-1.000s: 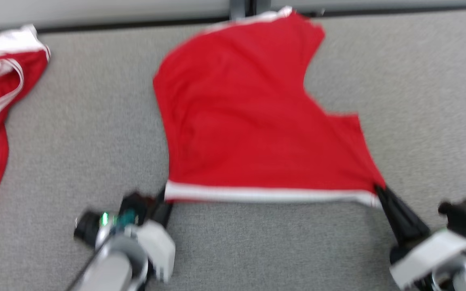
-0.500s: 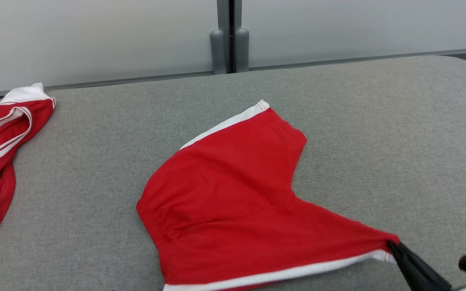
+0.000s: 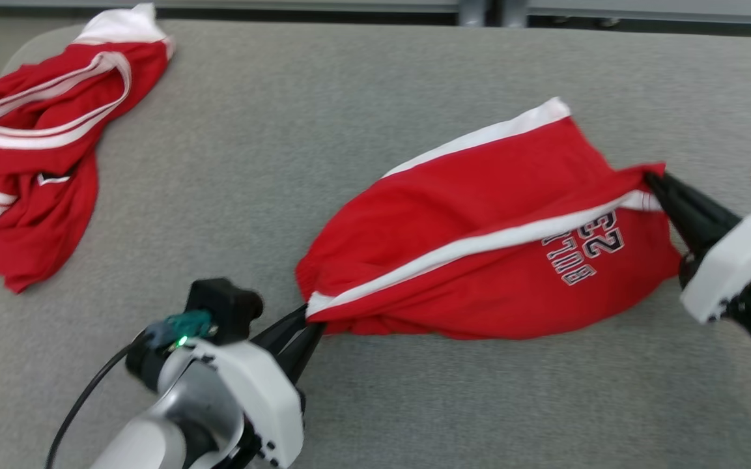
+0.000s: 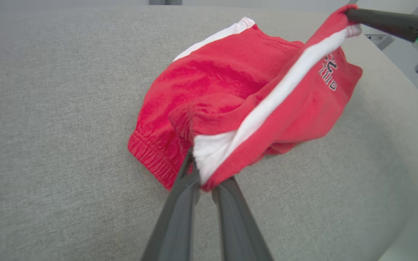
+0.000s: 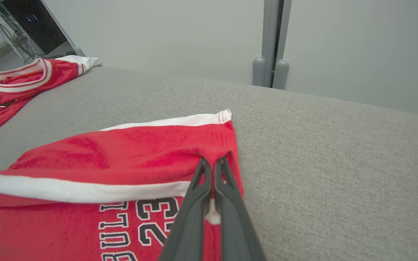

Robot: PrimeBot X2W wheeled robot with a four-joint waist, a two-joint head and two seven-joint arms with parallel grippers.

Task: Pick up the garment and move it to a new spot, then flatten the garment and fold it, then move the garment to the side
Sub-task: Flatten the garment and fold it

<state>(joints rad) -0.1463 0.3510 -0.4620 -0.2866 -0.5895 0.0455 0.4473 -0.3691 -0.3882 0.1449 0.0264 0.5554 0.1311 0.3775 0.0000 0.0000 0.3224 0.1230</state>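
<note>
The garment (image 3: 479,247) is a pair of red shorts with white trim and dark lettering, lying partly doubled over on the grey padded table (image 3: 271,150). My left gripper (image 3: 313,319) is shut on the white hem corner at its near left end, which the left wrist view shows as fingertips (image 4: 194,170) pinching the cloth (image 4: 230,90). My right gripper (image 3: 652,179) is shut on the other hem corner at the right; in the right wrist view it (image 5: 212,163) bites the red fabric (image 5: 121,156). The hem stripe runs taut between both grippers.
A second red garment with white bands (image 3: 36,130) lies crumpled at the table's far left corner, also seen from the right wrist (image 5: 16,79). A pale wall with a grey post (image 5: 270,40) stands behind the table. The table's rounded edge (image 4: 412,203) drops off at the right.
The head camera has shifted. Both grippers have carried the white hem up and over the shorts, so the lettered side now faces up and the cloth lies doubled.
</note>
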